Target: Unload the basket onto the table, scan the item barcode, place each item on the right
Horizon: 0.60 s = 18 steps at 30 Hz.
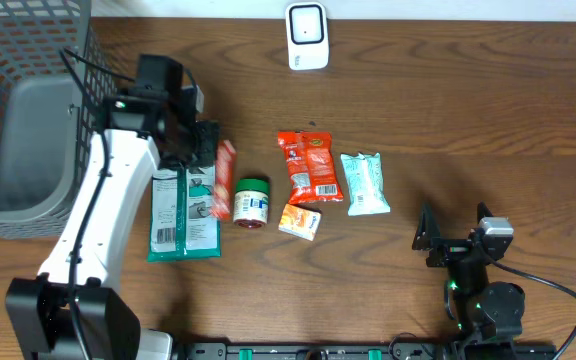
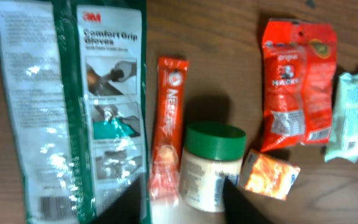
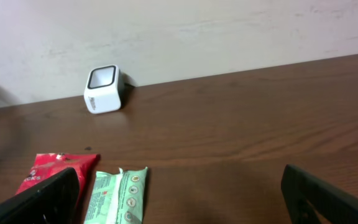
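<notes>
The white barcode scanner (image 1: 307, 36) stands at the table's far edge and also shows in the right wrist view (image 3: 102, 89). My left gripper (image 1: 200, 150) hovers over the items, by the top of a red Nescafe stick (image 1: 224, 178). In the left wrist view its jaws (image 2: 182, 208) stand apart, with the stick, just let go, still falling to the table beside a green-lidded jar (image 2: 211, 165); nothing is held. My right gripper (image 1: 430, 240) rests at the front right, wide open (image 3: 182, 205) and holding nothing.
A green 3M glove pack (image 1: 183, 212) lies under the left arm. A red snack bag (image 1: 309, 167), a small orange packet (image 1: 300, 221) and a pale green wipes pack (image 1: 365, 183) lie mid-table. A wire basket (image 1: 8, 120) stands at the far left.
</notes>
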Each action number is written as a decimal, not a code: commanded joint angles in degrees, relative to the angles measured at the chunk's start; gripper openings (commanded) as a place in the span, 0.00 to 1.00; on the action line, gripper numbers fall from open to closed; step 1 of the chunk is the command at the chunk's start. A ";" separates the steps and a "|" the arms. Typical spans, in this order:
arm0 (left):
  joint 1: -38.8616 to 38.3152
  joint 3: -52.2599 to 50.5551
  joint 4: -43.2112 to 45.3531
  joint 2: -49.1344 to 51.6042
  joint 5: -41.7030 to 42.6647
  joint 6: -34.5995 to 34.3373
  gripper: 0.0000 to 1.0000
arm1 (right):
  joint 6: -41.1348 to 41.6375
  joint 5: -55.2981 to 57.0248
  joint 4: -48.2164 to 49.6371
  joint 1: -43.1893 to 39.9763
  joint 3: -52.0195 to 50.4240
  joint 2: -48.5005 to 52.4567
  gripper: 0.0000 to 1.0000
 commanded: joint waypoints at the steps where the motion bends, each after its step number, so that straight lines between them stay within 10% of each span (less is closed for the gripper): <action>1: -0.42 -1.95 1.25 -0.15 -0.13 -1.20 0.68 | 0.22 -0.04 -0.17 -0.33 -0.04 -0.24 0.99; 18: -0.37 -1.53 0.37 -0.28 -0.11 -1.20 0.85 | 0.22 -0.04 -0.17 -0.33 -0.04 -0.22 0.99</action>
